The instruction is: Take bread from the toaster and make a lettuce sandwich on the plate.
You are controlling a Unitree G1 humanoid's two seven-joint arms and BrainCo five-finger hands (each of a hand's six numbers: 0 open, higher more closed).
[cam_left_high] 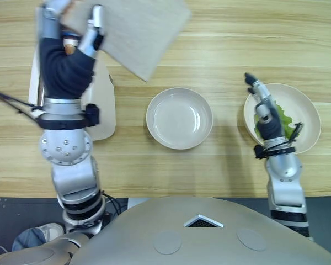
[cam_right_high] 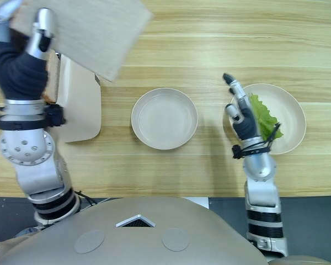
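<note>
Risk: the pale tan square bread slice (cam_left_high: pixel 132 33) may slip or swing, I judge, before reaching the round cream plate (cam_left_high: pixel 179 118) to the right of the left hand (cam_left_high: pixel 69 61).
Cause: that hand grasps only one corner.
Bread: flat, stiff-looking, whole, tilted, raised above the cream toaster (cam_left_high: pixel 105 105).
Right hand (cam_right_high: pixel 240 116): fingers extended, empty; green lettuce leaf (cam_right_high: pixel 265 116) just right of it in a cream bowl (cam_right_high: pixel 298 118).

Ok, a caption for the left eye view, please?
Left hand holds a bread slice above the toaster, plate empty at centre, right hand open over the bowl of lettuce.
</note>
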